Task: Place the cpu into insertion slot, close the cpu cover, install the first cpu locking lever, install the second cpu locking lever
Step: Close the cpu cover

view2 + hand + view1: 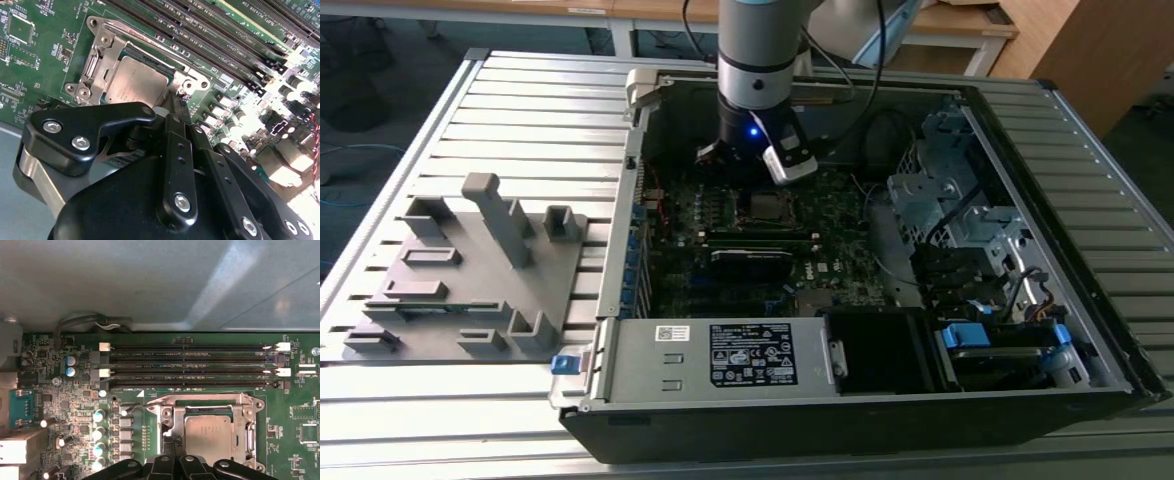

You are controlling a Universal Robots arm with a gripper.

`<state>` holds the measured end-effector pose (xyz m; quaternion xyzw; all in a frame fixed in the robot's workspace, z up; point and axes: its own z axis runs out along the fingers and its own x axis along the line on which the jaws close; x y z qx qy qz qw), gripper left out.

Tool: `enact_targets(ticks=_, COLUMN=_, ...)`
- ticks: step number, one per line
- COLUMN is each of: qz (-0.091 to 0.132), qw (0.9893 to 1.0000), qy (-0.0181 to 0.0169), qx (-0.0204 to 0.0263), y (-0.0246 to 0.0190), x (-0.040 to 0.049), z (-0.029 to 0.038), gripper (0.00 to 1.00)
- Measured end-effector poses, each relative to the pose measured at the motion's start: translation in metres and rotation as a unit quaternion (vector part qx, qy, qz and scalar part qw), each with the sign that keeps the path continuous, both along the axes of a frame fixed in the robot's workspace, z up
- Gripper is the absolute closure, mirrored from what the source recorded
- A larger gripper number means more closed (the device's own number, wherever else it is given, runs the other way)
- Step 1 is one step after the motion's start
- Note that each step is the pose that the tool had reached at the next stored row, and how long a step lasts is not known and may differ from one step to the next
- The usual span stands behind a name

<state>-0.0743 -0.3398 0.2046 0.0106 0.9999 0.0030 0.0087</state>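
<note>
We see the hand (170,104) low over the green motherboard (75,405) inside the open computer case (854,432), right at the edge of the insertion slot (765,207); it is fully shut, but we cannot tell whether it grips anything. The cpu (207,432) sits in the slot, dull metal face up, and the cpu cover (202,401) lies flat around it. Long memory slots (190,365) run just beside the socket, and the case stands on the slatted table (520,100)
</note>
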Motion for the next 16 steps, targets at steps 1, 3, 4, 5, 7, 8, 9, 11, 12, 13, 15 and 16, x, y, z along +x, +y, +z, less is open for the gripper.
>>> enact_targets(ticks=1, qz=0.0, qw=1.0, qy=-0.0004, qx=0.0, y=0.0, x=-0.0002, z=-0.0005, gripper=0.9)
enact_targets(ticks=3, qz=0.0, qw=1.0, qy=-0.0006, qx=0.0, y=0.0, x=-0.0003, z=-0.0009, gripper=0.9)
enact_targets(ticks=4, qz=0.0, qw=1.0, qy=-0.0006, qx=-0.0001, y=0.0, x=-0.0003, z=-0.0009, gripper=0.9)
enact_targets(ticks=5, qz=0.0, qw=1.0, qy=-0.0006, qx=-0.0001, y=0.0, x=-0.0003, z=-0.0009, gripper=0.9)
enact_targets(ticks=7, qz=0.0, qw=1.0, qy=-0.0006, qx=0.0, y=0.0, x=-0.0003, z=-0.001, gripper=0.9)
enact_targets(ticks=8, qz=0.0, qw=1.0, qy=-0.0008, qx=0.0001, y=0.0, x=-0.0004, z=-0.0013, gripper=0.9)
enact_targets(ticks=9, qz=0.0, qw=1.0, qy=-0.001, qx=0.0002, y=0.0001, x=-0.0005, z=-0.0019, gripper=0.9)
enact_targets(ticks=11, qz=0.0, qw=1.0, qy=-0.0011, qx=0.0, y=0.0, x=-0.0007, z=-0.003, gripper=0.9)
enact_targets(ticks=12, qz=0.0, qw=1.0, qy=-0.0011, qx=0.0, y=0.0, x=-0.0008, z=-0.0034, gripper=0.9)
enact_targets(ticks=13, qz=0.0, qw=1.0, qy=-0.0011, qx=-0.0001, y=0.0, x=-0.0008, z=-0.0034, gripper=0.9)
enact_targets(ticks=15, qz=0.0, qw=1.0, qy=-0.0011, qx=-0.0001, y=0.0, x=-0.0008, z=-0.0035, gripper=0.9)
enact_targets(ticks=16, qz=0.0, qw=1.0, qy=-0.0012, qx=0.0001, y=0.0, x=-0.0008, z=-0.0038, gripper=0.9)
